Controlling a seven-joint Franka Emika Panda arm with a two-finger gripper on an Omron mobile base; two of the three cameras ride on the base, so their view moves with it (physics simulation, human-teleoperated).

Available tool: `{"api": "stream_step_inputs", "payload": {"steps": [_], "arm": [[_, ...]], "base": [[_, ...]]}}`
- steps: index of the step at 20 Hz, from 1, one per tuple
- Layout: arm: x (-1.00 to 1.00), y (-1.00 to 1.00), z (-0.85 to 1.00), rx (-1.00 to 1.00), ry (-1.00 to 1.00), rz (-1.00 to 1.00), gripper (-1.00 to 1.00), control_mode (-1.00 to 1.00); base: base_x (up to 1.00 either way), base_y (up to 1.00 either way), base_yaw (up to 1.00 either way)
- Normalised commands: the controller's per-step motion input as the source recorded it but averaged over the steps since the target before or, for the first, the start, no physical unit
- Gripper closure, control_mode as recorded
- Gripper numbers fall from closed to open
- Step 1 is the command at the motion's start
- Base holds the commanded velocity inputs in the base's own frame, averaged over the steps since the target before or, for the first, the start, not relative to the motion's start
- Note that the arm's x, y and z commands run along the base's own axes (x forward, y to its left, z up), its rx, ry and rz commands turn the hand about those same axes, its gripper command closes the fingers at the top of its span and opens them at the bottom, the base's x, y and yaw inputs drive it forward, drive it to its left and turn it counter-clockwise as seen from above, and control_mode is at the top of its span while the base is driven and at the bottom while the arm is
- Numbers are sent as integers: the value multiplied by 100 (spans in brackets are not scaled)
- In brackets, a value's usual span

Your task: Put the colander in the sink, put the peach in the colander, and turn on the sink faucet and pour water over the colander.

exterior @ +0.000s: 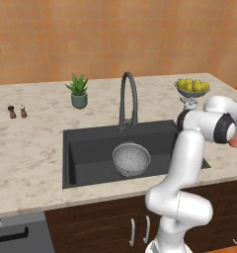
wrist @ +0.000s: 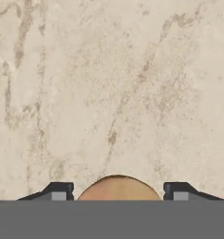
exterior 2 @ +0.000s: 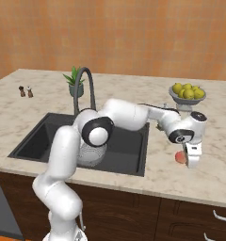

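Right of the sink (exterior 2: 129,155), near the surface (wrist: 109,84) front edge, the hand (wrist: 117,192) grips the peach (wrist: 117,188) between its fingertips (wrist: 59,191). To the left, the colander (exterior: 131,159) sits inside the sink, below the faucet (exterior: 128,99); a bowl of yellow-green fruit (exterior 2: 187,92) stands beyond.

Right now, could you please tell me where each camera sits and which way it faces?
Left base view: behind the arm's left, looking forward and down at the sink, colander and faucet; the arm rises lower right.
Right base view: behind its right, same counter; the arm reaches right, gripper at the peach.
Hand view: on the hand, facing the counter; fingertips flank the peach.
Both base views share sink, colander, faucet, peach.
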Motion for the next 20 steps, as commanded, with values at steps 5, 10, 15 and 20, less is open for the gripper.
{"api": "stream_step_inputs", "payload": {"steps": [5, 10, 15, 20], "arm": [[-46, 100, 74, 9, -76, -14, 100, -100], [-28, 100, 65, 0, -50, -5, 100, -100], [8, 100, 72, 0, 9, 27, 100, -100], [15, 100, 40, 2, 24, 42, 100, -100]], "base": [[0, 0, 0], [0, 0, 0], [0, 0, 0], [0, 0, 0]]}}
